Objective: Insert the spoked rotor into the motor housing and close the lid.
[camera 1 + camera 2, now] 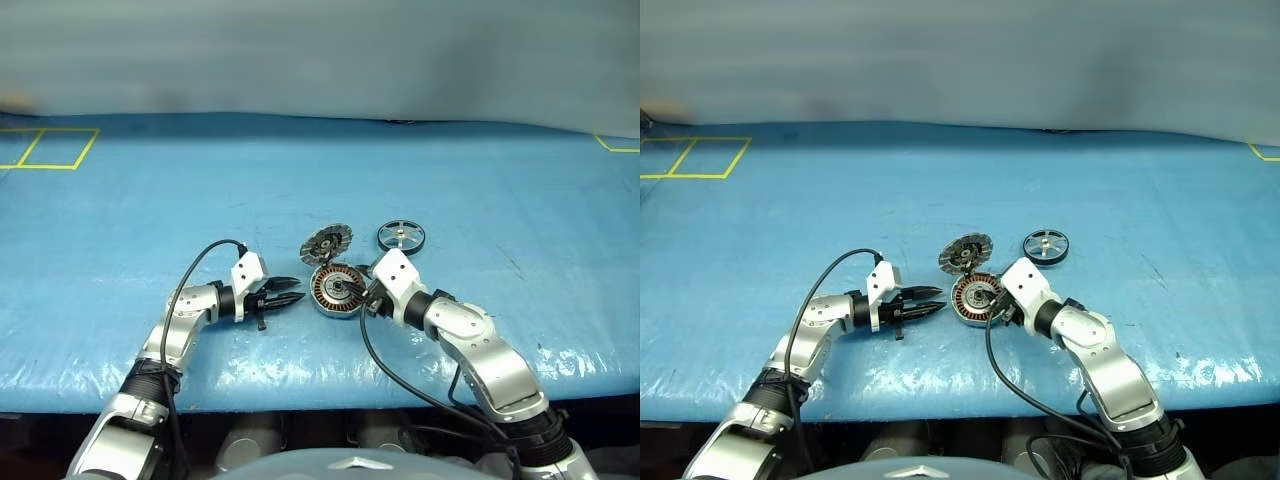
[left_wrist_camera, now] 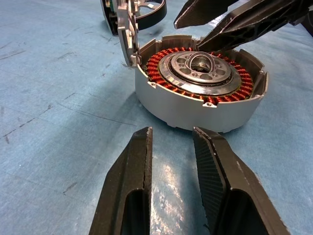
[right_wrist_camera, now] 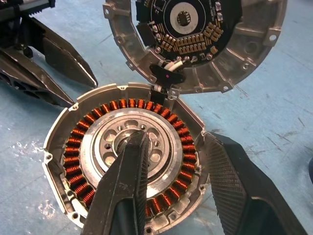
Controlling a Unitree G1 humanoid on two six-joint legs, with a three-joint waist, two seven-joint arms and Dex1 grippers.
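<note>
Two grippers flank the motor housing [image 1: 337, 290] on the blue table [image 1: 120, 210]: the left gripper [image 1: 290, 292] waits just beside it, fingers narrowly parted and empty. The right gripper [image 3: 171, 171] is parted over its centre and rim, clamping nothing. The lid [image 1: 326, 241] stands open, hinged behind; the spoked rotor [image 1: 401, 236] lies near, to the right.

No readable text, labels, brands or numbers can be made out anywhere; nothing legible is printed on the parts shown.
</note>
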